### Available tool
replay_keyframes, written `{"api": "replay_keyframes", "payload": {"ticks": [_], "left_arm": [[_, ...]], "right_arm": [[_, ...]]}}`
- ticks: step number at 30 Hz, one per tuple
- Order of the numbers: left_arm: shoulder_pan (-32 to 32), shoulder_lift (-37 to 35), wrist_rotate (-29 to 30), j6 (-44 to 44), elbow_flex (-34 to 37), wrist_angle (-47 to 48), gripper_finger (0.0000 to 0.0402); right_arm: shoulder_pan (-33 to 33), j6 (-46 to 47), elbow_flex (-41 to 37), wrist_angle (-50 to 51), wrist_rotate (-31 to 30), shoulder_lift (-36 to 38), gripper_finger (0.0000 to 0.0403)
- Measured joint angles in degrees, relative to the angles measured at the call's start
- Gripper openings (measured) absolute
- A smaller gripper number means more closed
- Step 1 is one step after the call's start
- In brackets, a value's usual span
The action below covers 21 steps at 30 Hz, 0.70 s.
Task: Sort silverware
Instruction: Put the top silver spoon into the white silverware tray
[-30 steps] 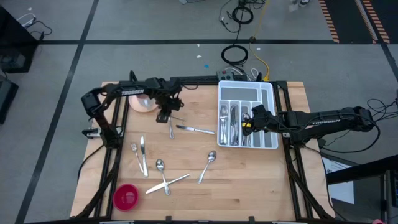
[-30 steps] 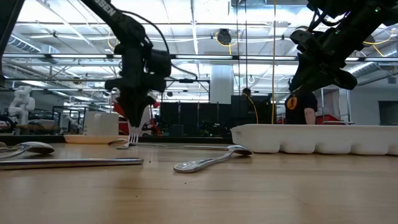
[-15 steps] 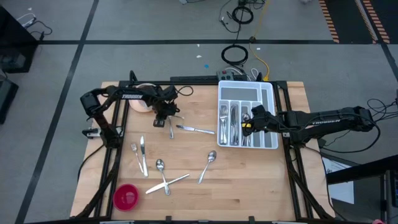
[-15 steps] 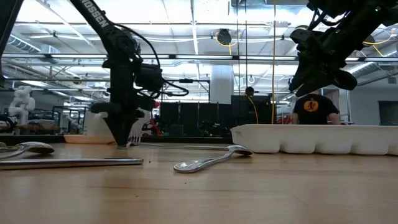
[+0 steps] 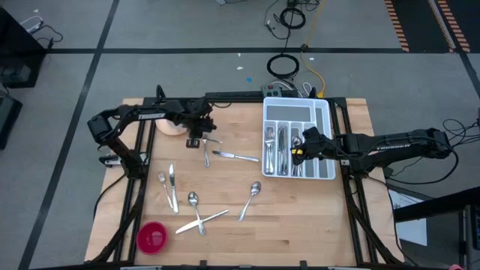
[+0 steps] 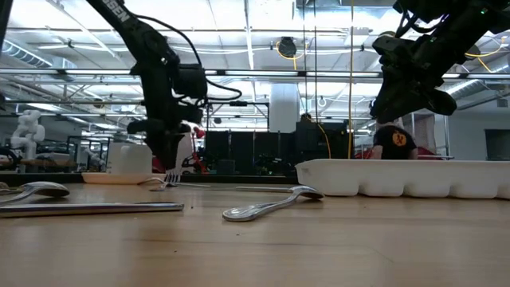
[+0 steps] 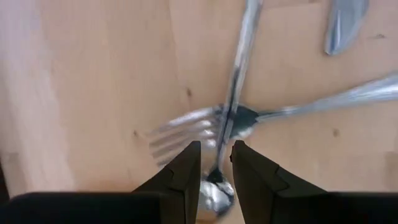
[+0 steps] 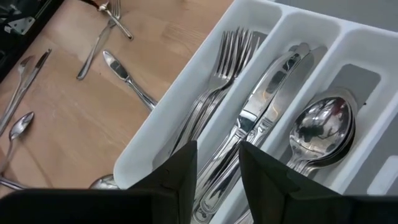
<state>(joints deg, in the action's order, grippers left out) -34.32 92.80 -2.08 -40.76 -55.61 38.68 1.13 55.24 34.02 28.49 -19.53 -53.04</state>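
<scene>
While you lined up the next pick, the left gripper [image 5: 196, 135] hung over the far-left part of the table [image 5: 300, 225], its fingers only a slit apart and holding nothing. Directly under it lay a spoon [image 7: 239, 68] crossed over a fork [image 7: 180, 134]. The spoon's bowl sat just below the fingertips, and its handle ran straight away from them, in line with the gap. That was the relation your move turned on: the fingers straddled the long axis, so, by my reading, a descent onto the handle near the bowl needed no turn of the wrist. The fork's tines fanned out to one side of the crossing, so closing there risked catching both pieces. A knife [image 5: 236, 156] lay just beside the pair, toward the middle, and more silverware lay scattered toward the near-left corner.

Only the left wrist view showed the crossing up close. The high view gave only its place on the table, and the low view showed the fingertips above the wood.

Over at the far-right corner, the right gripper [image 5: 298, 150] waited above the tray [image 5: 328, 139], fingers partly open and empty. This arm was well apart from the loose pieces, so the left was nearer. Its wrist view showed forks, knives and spoons lying lengthwise in separate compartments.
</scene>
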Motion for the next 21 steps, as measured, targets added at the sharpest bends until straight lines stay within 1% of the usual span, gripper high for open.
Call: {"api": "replay_keyframes", "payload": {"ticks": [9,13,19,21], "left_arm": [[-1.79,3.63,-0.70,-0.92,0.00,-0.70,0.0096],[-2.06,4.53,-1.55,-3.45,0.00,0.44,0.0096],[-2.04,5.54,-2.33,-4.34,0.00,2.30,0.0096],[-2.04,5.86,-1.78,-4.67,0.00,2.13,0.0096]], "right_arm": [[0.00,-0.45,0.00,0.31,0.13,0.00,0.0112],[0.00,-0.94,0.00,0.52,0.15,0.00,0.0112],[0.00,-2.18,0.00,0.55,0.15,0.00,0.0112],[0.00,-2.40,0.00,0.55,0.15,0.00,0.0112]]}}
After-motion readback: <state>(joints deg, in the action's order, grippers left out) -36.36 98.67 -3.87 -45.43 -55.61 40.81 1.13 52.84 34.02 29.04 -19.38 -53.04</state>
